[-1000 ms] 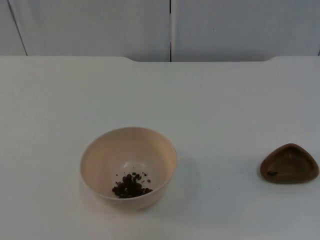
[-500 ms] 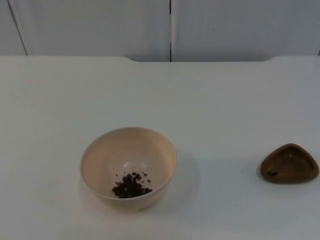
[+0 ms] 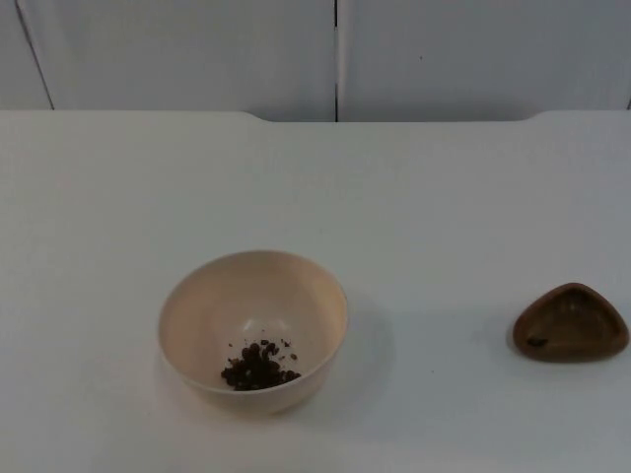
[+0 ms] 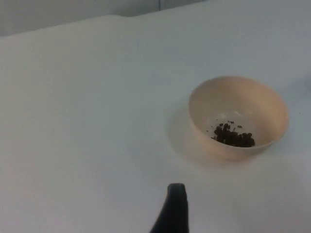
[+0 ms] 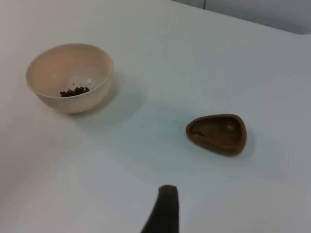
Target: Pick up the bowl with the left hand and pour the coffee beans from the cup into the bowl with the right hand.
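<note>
My left gripper (image 4: 174,213) hangs above the white table (image 3: 444,197), well back from the bowl (image 3: 253,330); one black fingertip (image 4: 176,194) of it stands in my left wrist view, and from that alone I cannot tell whether its fingers are spread or closed. It touches nothing. The bowl, cream-coloured and round, stands upright on the table toward my left side, and a small heap of dark coffee beans (image 3: 258,366) lies at its bottom, off-centre against the near wall. In my left wrist view the bowl (image 4: 238,116) shows the same beans (image 4: 233,136) inside, apart from my fingertip. Well apart from the bowl, toward my right, sits the cup (image 3: 571,322), a low brown wooden dish with a rounded three-cornered outline, flat on the table with its opening upward; a dark speck or two rests inside near one edge. My right gripper (image 5: 163,213) hovers over the table short of the cup (image 5: 217,133), clear of it, and again I cannot tell how its fingers stand
</note>
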Available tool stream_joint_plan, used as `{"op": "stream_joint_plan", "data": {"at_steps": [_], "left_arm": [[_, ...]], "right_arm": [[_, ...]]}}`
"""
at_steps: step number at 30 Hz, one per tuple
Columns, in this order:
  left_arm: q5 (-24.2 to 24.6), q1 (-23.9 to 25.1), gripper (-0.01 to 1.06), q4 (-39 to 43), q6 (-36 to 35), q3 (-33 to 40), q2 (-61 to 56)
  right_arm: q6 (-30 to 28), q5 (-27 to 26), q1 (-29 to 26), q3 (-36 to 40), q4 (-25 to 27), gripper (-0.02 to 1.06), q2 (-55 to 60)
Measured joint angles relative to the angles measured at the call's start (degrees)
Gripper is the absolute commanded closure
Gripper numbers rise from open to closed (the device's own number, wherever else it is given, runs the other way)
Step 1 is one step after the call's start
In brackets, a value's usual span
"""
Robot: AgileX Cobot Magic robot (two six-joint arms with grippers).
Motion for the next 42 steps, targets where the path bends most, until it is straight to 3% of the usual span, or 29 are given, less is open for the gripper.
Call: {"op": "stream_joint_plan", "data": {"at_steps": [31, 33, 35, 36, 39, 42], "left_arm": [[0.1, 0.0, 0.32, -0.2, 1.5, 0.0, 0.0], [0.1, 0.0, 0.28, -1.1, 1.7, 0.0, 0.0], [0.1, 0.0, 0.16, -1.1, 1.8, 0.0, 0.0], [0.1, 0.0, 0.16, -1.1, 1.8, 0.0, 0.0], [0.1, 0.0, 0.0, -1.5, 1.9, 0.0, 0.0], [0.1, 0.0, 0.0, -1.5, 1.9, 0.0, 0.0]], "right_arm": [[0.0, 0.0, 0.0, 0.0, 0.0, 0.32, 0.0], [0.0, 0.0, 0.0, 0.0, 0.0, 0.32, 0.0], [0.0, 0.0, 0.0, 0.0, 0.0, 0.28, 0.0], [0.0, 0.0, 0.0, 0.0, 0.0, 0.28, 0.0], [0.0, 0.0, 0.0, 0.0, 0.0, 0.1, 0.0], [0.8, 0.0, 0.0, 0.0, -0.7, -0.01, 0.0]]}}
